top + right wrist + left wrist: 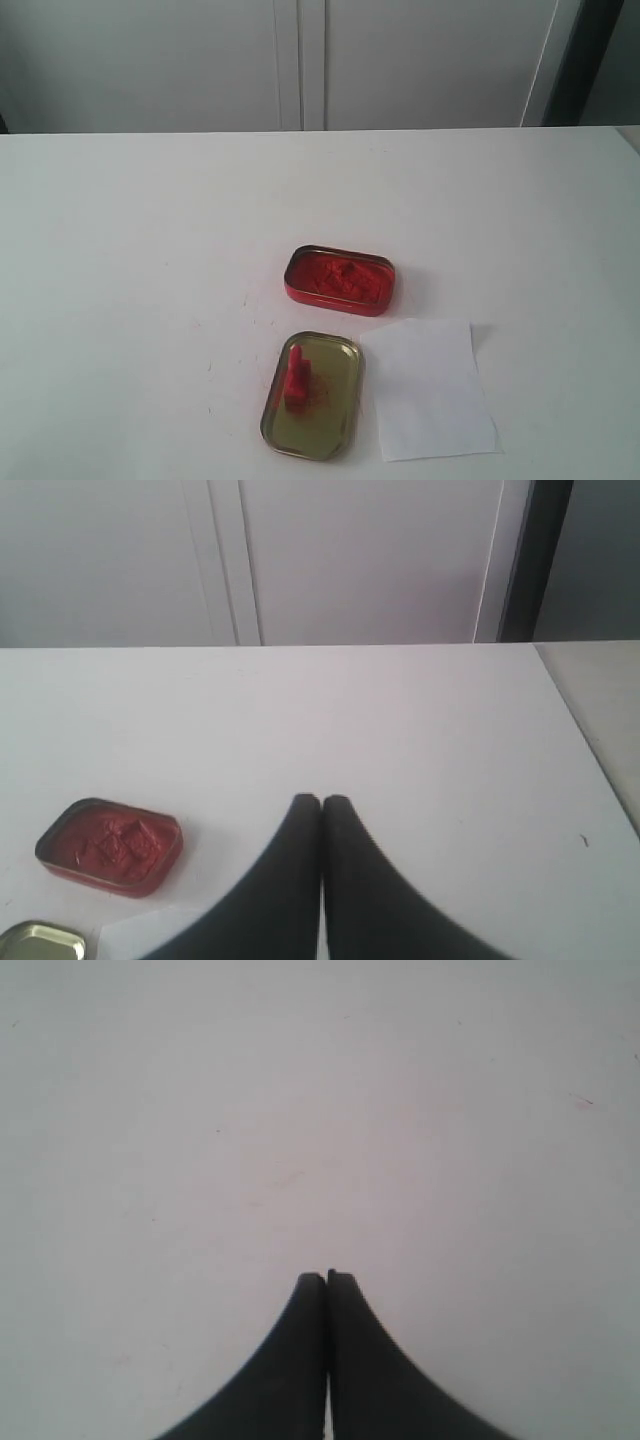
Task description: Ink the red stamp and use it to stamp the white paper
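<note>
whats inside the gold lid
The red stamp sits inside the gold lid, toward its left side in the exterior view, with red smears on the lid floor beside it. The patch of floor under the stamp is covered and cannot be seen.

Office-like room with white table [150, 250] and pale cabinet doors [300, 60]

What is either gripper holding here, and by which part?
Nothing. The left gripper and right gripper are shut, empty; the red stamp sits in the gold lid.
</note>
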`<state>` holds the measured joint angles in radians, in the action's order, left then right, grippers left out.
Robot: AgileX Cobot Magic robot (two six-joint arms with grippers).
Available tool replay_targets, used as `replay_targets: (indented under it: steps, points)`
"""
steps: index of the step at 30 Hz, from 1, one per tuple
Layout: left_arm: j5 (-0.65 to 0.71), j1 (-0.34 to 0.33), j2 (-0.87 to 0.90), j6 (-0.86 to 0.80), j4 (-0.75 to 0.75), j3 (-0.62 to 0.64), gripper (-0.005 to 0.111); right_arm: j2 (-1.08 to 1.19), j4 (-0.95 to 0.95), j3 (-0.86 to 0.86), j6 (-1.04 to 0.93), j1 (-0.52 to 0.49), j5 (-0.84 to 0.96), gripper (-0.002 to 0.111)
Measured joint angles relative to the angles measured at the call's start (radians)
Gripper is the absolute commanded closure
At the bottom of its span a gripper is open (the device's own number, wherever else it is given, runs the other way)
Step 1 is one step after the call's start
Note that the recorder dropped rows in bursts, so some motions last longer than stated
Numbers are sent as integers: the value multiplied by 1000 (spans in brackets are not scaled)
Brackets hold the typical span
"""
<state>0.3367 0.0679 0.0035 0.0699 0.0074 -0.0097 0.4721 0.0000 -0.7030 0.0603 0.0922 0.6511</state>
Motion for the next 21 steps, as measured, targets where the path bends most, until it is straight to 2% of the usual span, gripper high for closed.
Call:
replay_targets:
  steps: [11,21]
  points:
    - [0,0,0,0,0,0,107,200,24,-141,0,0,264,108]
    - [0,0,0,0,0,0,107,409,119,-174,0,0,368,108]
